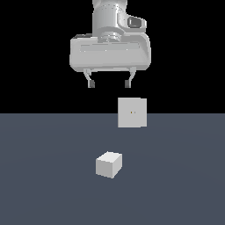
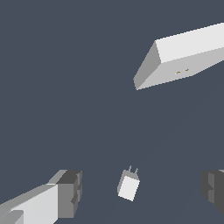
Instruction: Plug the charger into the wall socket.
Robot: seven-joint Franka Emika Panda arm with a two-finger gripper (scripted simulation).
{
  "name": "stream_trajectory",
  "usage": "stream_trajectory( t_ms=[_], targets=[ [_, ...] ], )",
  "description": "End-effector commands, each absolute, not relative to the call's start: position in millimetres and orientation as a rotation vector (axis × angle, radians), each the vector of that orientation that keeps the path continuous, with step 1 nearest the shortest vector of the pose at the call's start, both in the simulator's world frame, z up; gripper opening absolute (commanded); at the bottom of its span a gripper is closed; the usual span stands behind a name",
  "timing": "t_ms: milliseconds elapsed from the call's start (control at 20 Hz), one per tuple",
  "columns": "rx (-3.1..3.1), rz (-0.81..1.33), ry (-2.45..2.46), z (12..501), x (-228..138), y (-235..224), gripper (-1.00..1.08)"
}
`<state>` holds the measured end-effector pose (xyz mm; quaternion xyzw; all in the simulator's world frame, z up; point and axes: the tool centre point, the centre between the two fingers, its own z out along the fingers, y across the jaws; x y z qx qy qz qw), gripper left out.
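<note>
The charger (image 1: 109,164) is a small off-white cube lying on the dark grey floor in the middle of the exterior view. In the wrist view the charger (image 2: 128,185) shows two thin prongs on one end. The wall socket (image 1: 132,112) is an upright off-white square plate with two tiny holes, standing beyond the charger toward the exterior view's right; it also shows in the wrist view (image 2: 183,59). My gripper (image 1: 109,83) hangs high above both, open and empty, its fingers (image 2: 70,192) wide apart with the charger between them far below.
The dark grey floor (image 1: 44,176) spreads flat around the two objects. Black background lies behind the socket.
</note>
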<state>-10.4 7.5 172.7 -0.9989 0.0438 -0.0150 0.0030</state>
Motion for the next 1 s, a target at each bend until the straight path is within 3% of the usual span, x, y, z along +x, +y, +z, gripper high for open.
stream_trajectory(
  t_ms=[0,950],
  targets=[
    [-3.132,-0.053,0.175,165,-18,6,1.00],
    [-3.094,-0.129,0.614,77,-95,3,1.00]
  ],
)
